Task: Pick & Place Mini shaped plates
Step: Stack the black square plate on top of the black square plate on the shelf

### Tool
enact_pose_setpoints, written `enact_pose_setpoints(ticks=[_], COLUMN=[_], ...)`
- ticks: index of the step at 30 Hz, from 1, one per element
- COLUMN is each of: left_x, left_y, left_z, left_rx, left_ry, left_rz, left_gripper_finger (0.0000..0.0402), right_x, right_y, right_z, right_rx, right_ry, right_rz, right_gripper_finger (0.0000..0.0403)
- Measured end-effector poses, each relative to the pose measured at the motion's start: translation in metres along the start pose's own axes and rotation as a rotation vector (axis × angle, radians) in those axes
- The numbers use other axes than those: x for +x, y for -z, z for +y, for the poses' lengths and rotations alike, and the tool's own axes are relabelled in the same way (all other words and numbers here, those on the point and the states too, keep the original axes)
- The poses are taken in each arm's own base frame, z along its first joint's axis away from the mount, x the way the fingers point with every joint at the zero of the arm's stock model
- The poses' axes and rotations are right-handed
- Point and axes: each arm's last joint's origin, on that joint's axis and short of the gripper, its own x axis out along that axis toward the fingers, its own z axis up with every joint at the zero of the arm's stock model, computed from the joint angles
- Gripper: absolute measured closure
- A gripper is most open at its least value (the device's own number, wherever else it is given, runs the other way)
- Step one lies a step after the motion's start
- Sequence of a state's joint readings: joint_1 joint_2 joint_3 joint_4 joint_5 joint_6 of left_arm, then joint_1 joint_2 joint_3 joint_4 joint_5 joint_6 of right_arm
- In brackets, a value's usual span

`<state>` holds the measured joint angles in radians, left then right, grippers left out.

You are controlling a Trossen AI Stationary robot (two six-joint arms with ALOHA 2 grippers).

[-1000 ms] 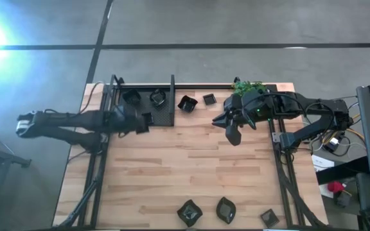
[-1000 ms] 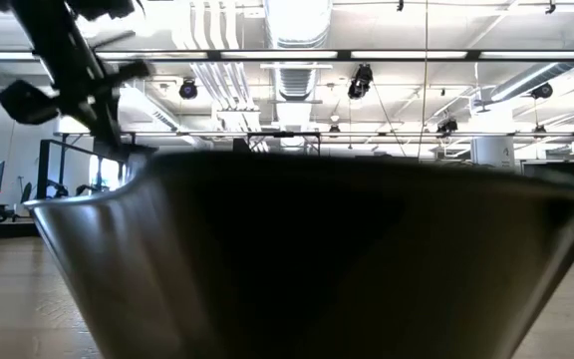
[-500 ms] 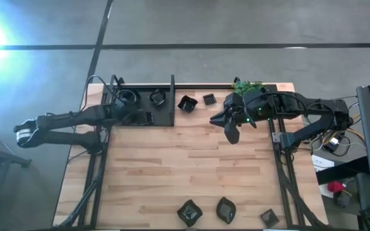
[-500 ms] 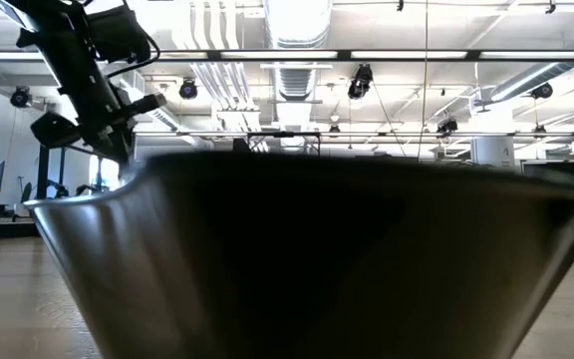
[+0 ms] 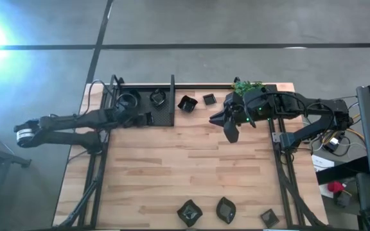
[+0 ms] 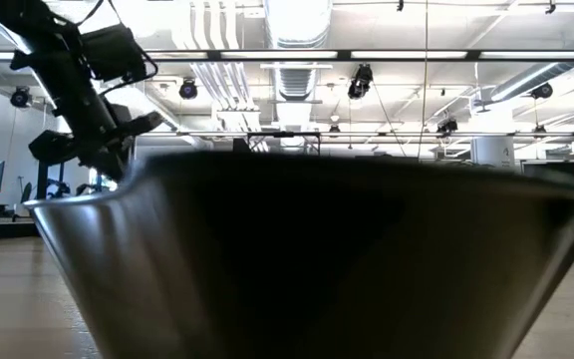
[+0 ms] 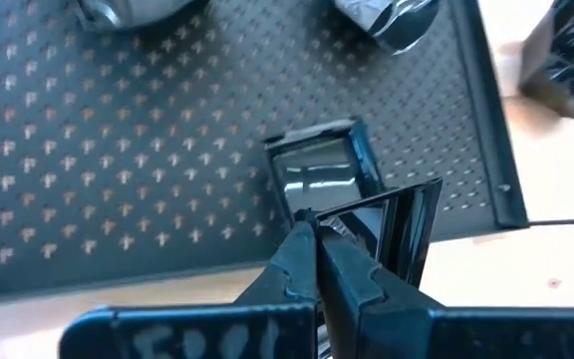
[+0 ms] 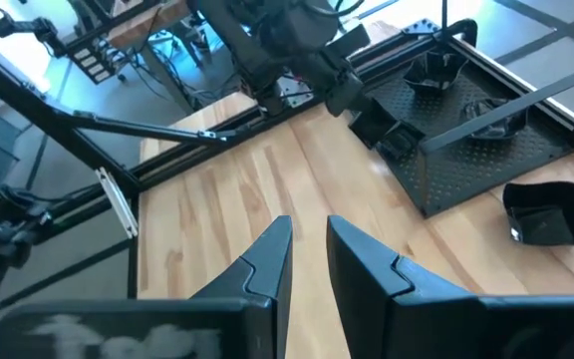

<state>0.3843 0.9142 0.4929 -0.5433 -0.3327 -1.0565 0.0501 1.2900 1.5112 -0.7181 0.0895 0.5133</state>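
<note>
From above, the left gripper [image 5: 148,119] is reaching over the near edge of the perforated black metal tray [image 5: 164,115] at the back of the pale wooden table [image 5: 185,167]. Its wrist camera is showing what the overhead cannot: the fingers [image 7: 302,261] are pinched tight on the wall of a glossy black square mini plate [image 7: 405,229], which is tilting on edge. Just beyond it a second small square dish [image 7: 319,175] is lying flat on the tray.

Two more small black dishes [image 5: 129,99] are sitting deeper in the tray; a folded black dish [image 5: 187,102] and a small square one [image 5: 209,99] are resting on the wood beside it, near the green leafy plant [image 5: 246,85]. Three further dishes [image 5: 225,209] are lining the table's front edge.

The right gripper [image 5: 232,134] is hanging above bare wood, its fingers [image 8: 267,261] standing a narrow gap apart and holding nothing.

In the low view, one dark dish [image 6: 317,259] is filling most of the picture's lower half, with the ceiling showing above it and an arm at the upper left.
</note>
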Motion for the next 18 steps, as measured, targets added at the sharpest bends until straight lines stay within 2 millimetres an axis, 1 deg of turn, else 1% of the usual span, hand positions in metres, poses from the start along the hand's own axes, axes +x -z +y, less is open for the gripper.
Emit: enact_pose_setpoints(ticks=[4,7,14,18], left_x=[0.0041,0.0071,0.0092,0.0105], left_y=[0.0041,0.0048,0.0046,0.0048], left_z=[0.004,0.0045,0.0037,0.0035], left_rx=[-0.011,-0.032,-0.206,-0.271], left_ry=[-0.005,0.006,0.034,0.028], left_rz=[0.013,-0.018,-0.043,-0.042], left_gripper_finger=[0.0402,0.0402,0.0402,0.0402], right_x=[0.0,0.0,0.0,0.0], right_y=[-0.0003,-0.0004,-0.0004,-0.0003], right_z=[-0.0006,-0.0007,-0.0007,-0.0007], right_rx=[0.0,0.002,0.002,-0.001], right_ry=[0.02,0.021,0.023,0.023], right_rz=[-0.011,-0.012,-0.012,-0.012], right_gripper_finger=[0.0342,0.0342,0.0342,0.0342])
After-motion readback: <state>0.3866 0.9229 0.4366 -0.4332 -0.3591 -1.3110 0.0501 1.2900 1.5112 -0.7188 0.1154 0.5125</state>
